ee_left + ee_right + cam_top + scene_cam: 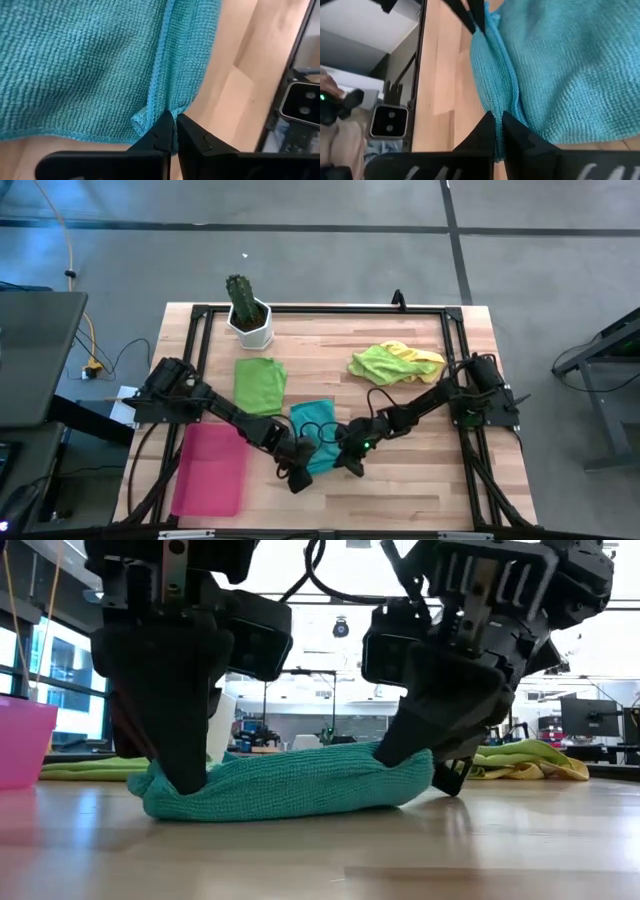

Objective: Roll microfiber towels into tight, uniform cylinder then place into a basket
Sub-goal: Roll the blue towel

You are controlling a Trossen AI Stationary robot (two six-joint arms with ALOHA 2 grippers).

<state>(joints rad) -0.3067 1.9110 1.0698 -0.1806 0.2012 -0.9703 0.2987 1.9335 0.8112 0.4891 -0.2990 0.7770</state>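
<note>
The teal towel [313,420] lies on the wooden table near its front middle. In the low view it is a low bunched strip [290,783] resting on the table. My left gripper [299,475] is shut on its near left end, and my right gripper [351,466] is shut on its near right end. The green towel [260,383] lies flat beyond it. The lime green and yellow towels [395,362] lie in a heap at the far right. The pink-red basket [210,470] sits at the front left. My left gripper pinches the towel's hemmed corner [150,114] between its two fingers, which point down from above [185,775]. More than one layer seems caught, with a hem folded over there. The towel stays on the table. My right gripper pinches the towel's hemmed edge [510,107] at the opposite end, between its two fingers. The fingers slant down from the table's right [410,755]. The towel lies slack on the table between the two grippers.
A white pot with a cactus [248,315] stands at the far left. A black frame [320,308] runs around the table's edges. Bare wood lies in front of the towel and to its right.
</note>
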